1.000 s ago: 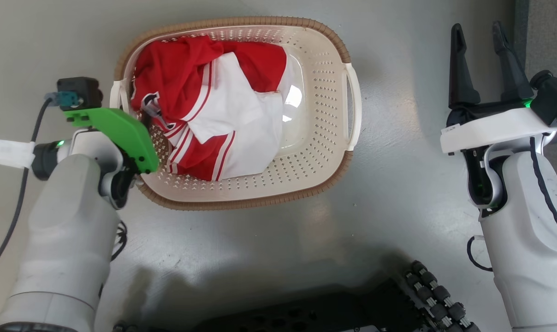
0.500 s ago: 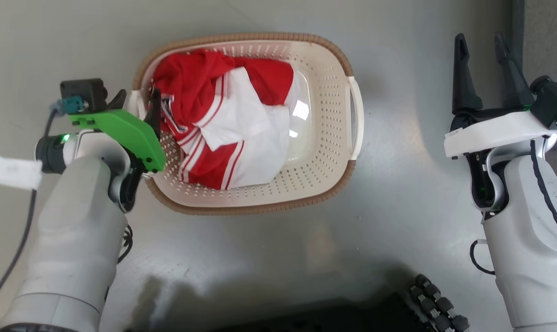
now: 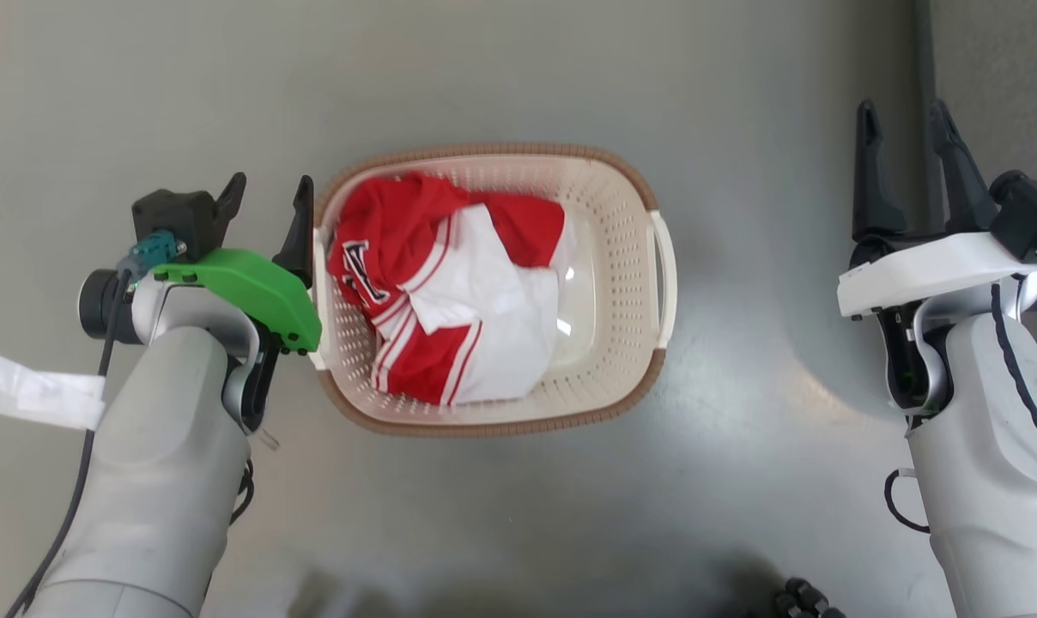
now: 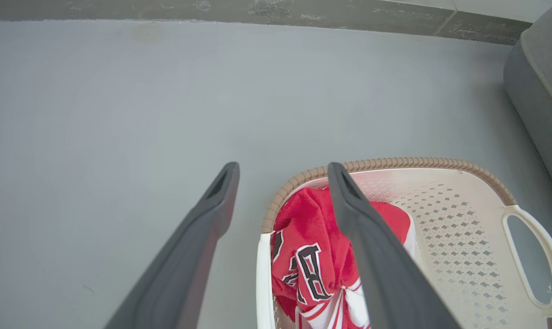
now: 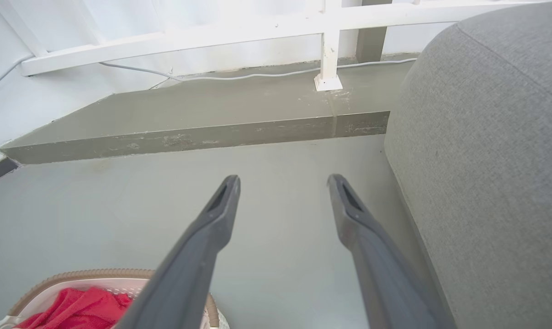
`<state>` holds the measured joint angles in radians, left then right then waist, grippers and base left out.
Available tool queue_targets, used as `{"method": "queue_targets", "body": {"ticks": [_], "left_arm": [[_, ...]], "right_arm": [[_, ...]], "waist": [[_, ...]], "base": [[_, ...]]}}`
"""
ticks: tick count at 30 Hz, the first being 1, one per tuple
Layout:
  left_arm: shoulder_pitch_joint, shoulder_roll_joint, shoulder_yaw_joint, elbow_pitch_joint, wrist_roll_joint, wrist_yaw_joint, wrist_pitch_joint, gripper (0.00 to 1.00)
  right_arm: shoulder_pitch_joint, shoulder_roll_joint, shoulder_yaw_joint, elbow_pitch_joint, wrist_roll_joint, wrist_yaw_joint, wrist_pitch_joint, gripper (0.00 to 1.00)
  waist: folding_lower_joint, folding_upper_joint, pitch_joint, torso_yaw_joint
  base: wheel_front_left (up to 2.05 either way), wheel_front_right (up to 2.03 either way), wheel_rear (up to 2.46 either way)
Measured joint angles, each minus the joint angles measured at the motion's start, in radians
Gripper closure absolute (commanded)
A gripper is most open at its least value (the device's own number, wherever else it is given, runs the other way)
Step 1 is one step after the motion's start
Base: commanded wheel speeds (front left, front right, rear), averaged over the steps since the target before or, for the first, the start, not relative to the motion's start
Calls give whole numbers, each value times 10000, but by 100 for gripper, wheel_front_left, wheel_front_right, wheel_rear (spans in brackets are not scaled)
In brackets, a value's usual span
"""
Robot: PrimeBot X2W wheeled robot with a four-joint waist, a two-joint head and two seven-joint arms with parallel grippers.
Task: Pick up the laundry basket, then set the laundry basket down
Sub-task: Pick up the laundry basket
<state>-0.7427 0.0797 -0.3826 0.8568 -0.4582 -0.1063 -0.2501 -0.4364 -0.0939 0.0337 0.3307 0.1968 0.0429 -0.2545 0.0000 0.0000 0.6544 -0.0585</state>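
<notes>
The laundry basket (image 3: 606, 283) with a red shirt (image 3: 372, 223) sits on the floor (image 3: 518, 77), the left gripper (image 3: 265, 210) spread and empty at its nine o'clock, the right gripper (image 3: 905, 146) likewise, well off at three.

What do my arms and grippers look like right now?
Both are pale grey with long dark tapered fingers. The left gripper carries a green bracket, a teal plug and a black cable. The right gripper has a white bracket and a black cord.
</notes>
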Motion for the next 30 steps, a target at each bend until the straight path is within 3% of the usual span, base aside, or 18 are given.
{"method": "queue_targets", "body": {"ticks": [10,30], "left_arm": [[583,56,102,-980,364,148,-23,0],[2609,441,635,-4224,1122,629,-17,0]], "right_arm": [[429,23,-209,-86,-130,8,0,0],[1532,73,-263,-566,-360,6,0,0]], "waist": [[0,0,-1414,102],[0,0,-3972,81]], "base": [[0,0,0],[0,0,0]]}}
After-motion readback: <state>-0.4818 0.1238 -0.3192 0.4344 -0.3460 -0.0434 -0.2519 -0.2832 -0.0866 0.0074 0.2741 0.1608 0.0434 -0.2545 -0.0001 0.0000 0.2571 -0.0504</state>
